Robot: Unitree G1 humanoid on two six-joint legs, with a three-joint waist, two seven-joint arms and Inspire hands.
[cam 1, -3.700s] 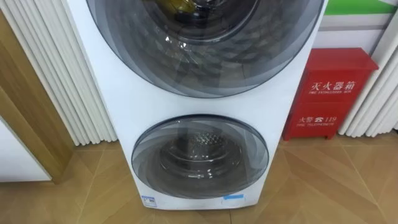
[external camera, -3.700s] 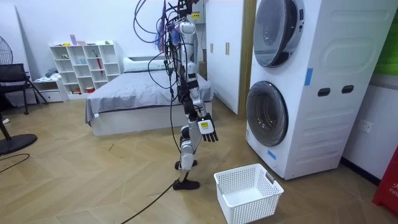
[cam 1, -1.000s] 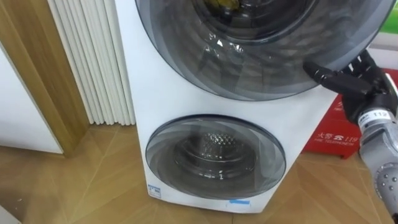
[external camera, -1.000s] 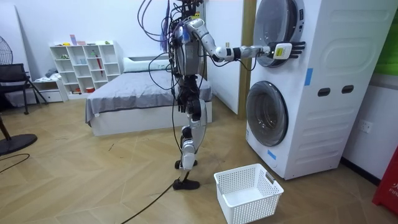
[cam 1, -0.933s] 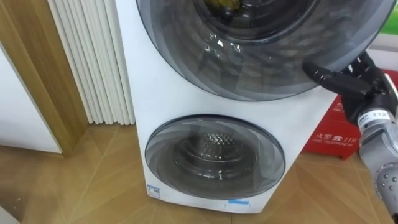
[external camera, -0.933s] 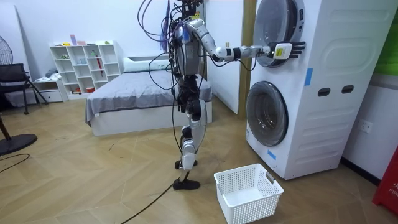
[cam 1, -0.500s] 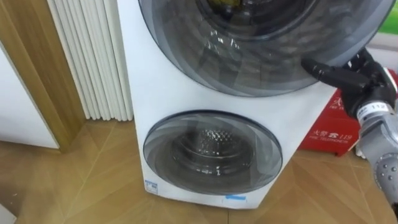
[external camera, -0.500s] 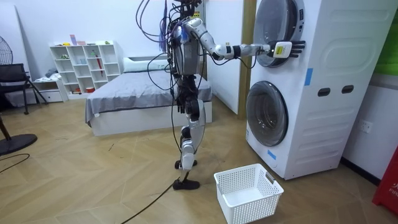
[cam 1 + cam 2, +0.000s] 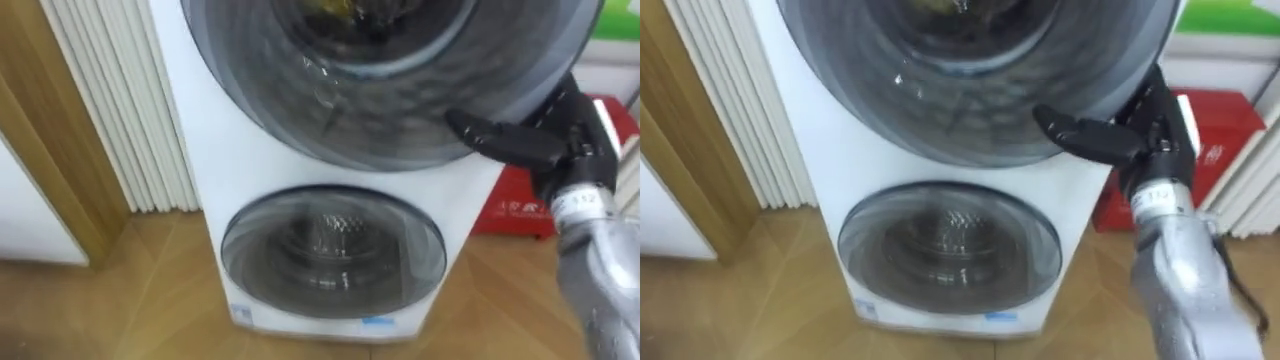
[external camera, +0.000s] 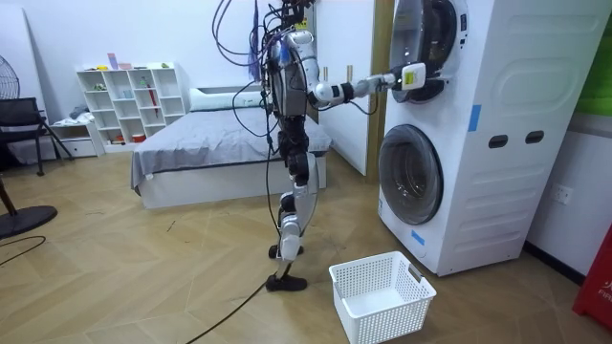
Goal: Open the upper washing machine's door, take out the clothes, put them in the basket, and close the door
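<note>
I stand facing two stacked front-loading machines (image 10: pixel 497 124). The upper round door (image 9: pixel 380 90) of dark glass stands a little way out from its front. Something yellowish (image 9: pixel 335 8) lies behind the glass at the top, too dim to name. My right hand (image 9: pixel 575 150) is hooked round the door's right rim, thumb stretched along the front and fingers curled behind the edge. In the room view this hand (image 10: pixel 413 76) is stretched out at chest height. The lower door (image 9: pixel 333 250) is closed, with a bare metal drum behind it.
A white laundry basket (image 10: pixel 382 296) stands on the wood floor by my feet, before the lower machine. A red cabinet (image 9: pixel 515 205) stands right of the machines. White slats (image 9: pixel 110 110) and a wooden panel (image 9: pixel 40 160) are on the left. A bed (image 10: pixel 210 134) is behind me.
My right hand has drawn back toward my body with the upper door's rim, and the door has swung out a little. The eye views have shifted slightly.
</note>
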